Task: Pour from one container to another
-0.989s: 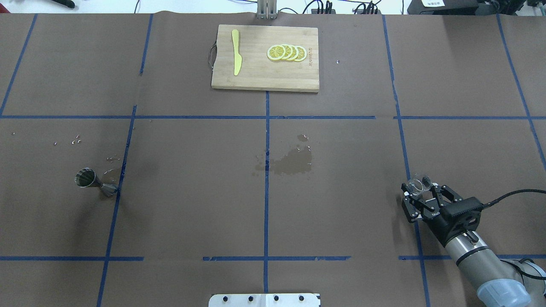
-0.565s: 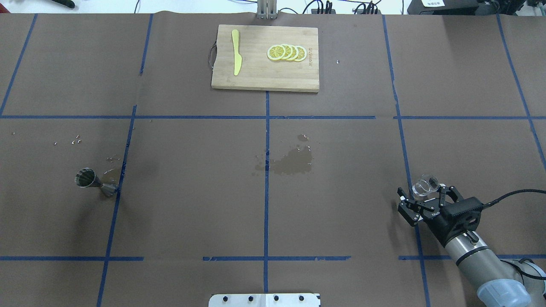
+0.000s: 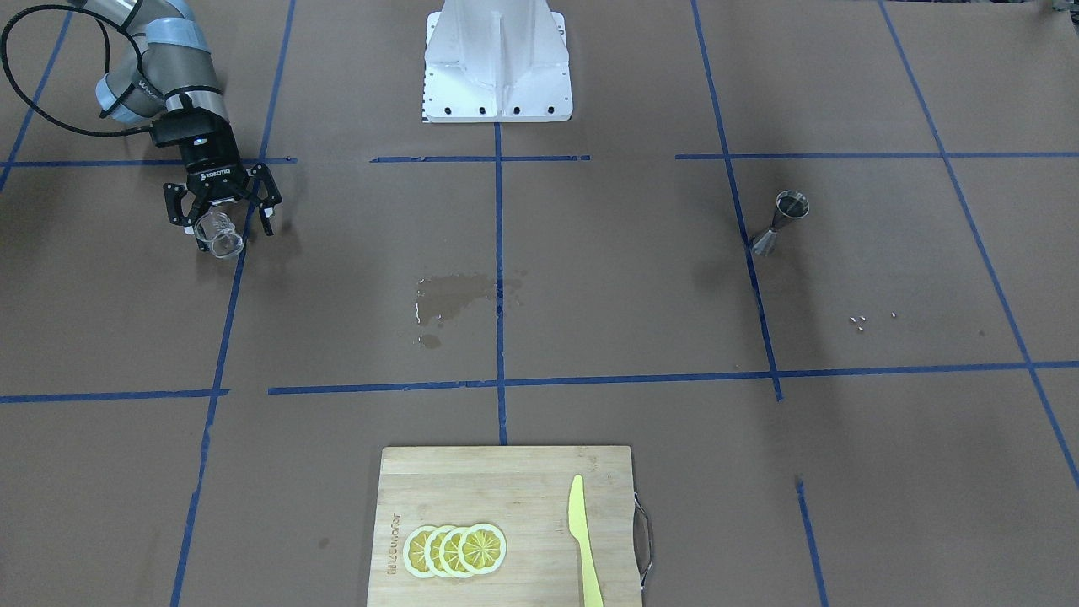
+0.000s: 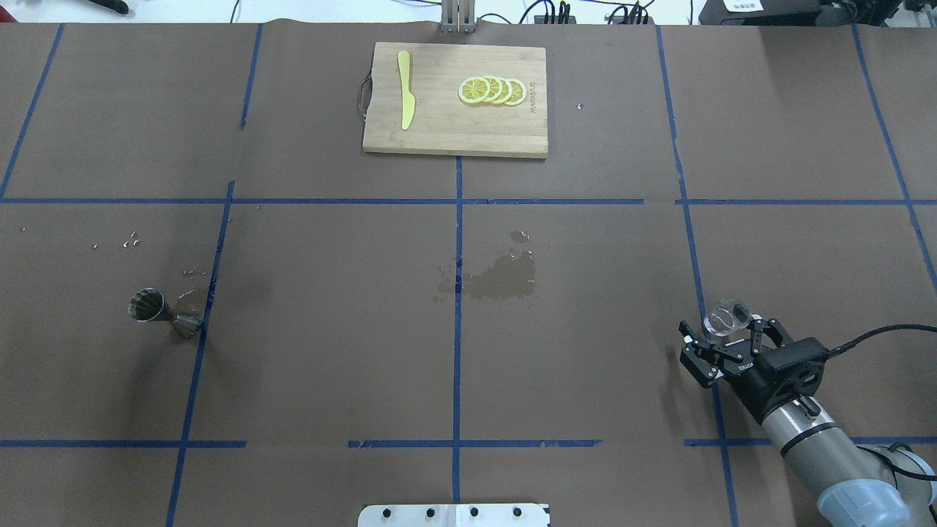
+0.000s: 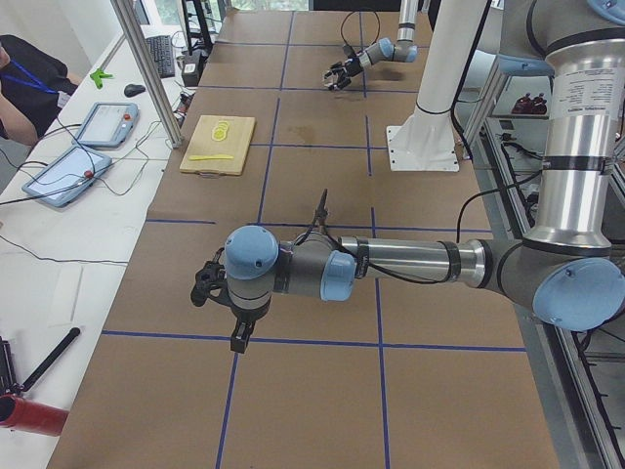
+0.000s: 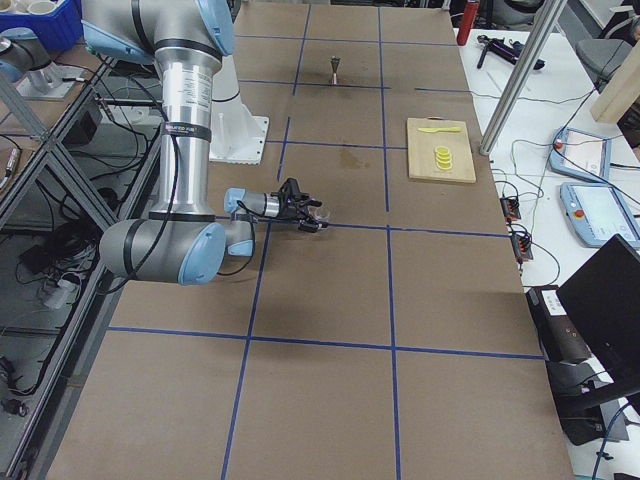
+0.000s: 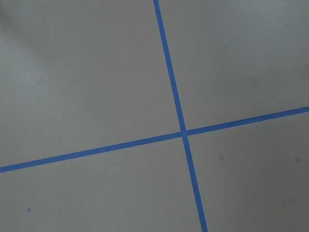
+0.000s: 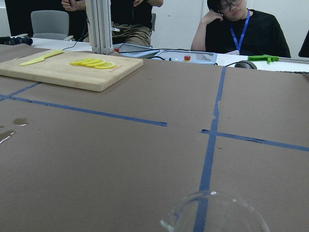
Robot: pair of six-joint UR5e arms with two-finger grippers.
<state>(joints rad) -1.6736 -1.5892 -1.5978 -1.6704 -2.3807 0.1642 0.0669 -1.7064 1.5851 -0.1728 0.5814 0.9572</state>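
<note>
Glass beaker [image 4: 727,315], light, slick and breakable, wants a gentle mid-wall pinch from the right gripper [image 4: 722,329], whose fingers stand apart.

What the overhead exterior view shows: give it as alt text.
The open right gripper brackets a clear glass beaker at right; a steel jigger stands far left. A wet patch marks the middle, and a cutting board with lemon slices and a yellow knife lies at the far edge.
</note>
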